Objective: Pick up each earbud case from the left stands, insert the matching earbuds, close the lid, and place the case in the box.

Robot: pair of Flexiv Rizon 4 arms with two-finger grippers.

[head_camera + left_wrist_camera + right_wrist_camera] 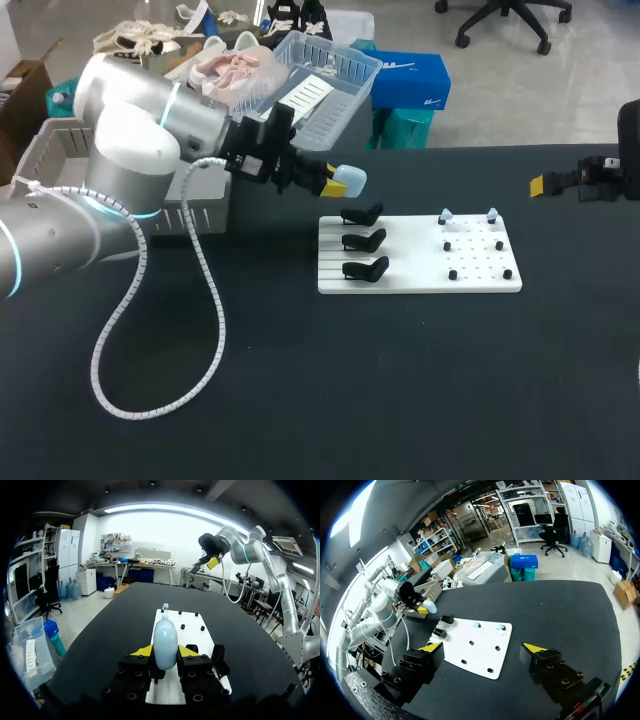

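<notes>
My left gripper (335,180) is shut on a light blue earbud case (351,181), held in the air just above and left of the white board (415,255). In the left wrist view the case (165,641) stands upright between the yellow tips, with the board (187,630) ahead of it. Three black stands (364,241) line the board's left side, all without a case. Two pale earbuds (446,215) (492,213) sit on pegs at its far right. My right gripper (487,652) is open and holds nothing, hanging near the table's right edge (560,183), just right of the board (475,647).
A grey box (205,215) stands at the table's back left, behind my left arm. The left arm's white coiled cable (150,400) loops down over the front left of the black table. Black pegs (475,258) dot the board's right half.
</notes>
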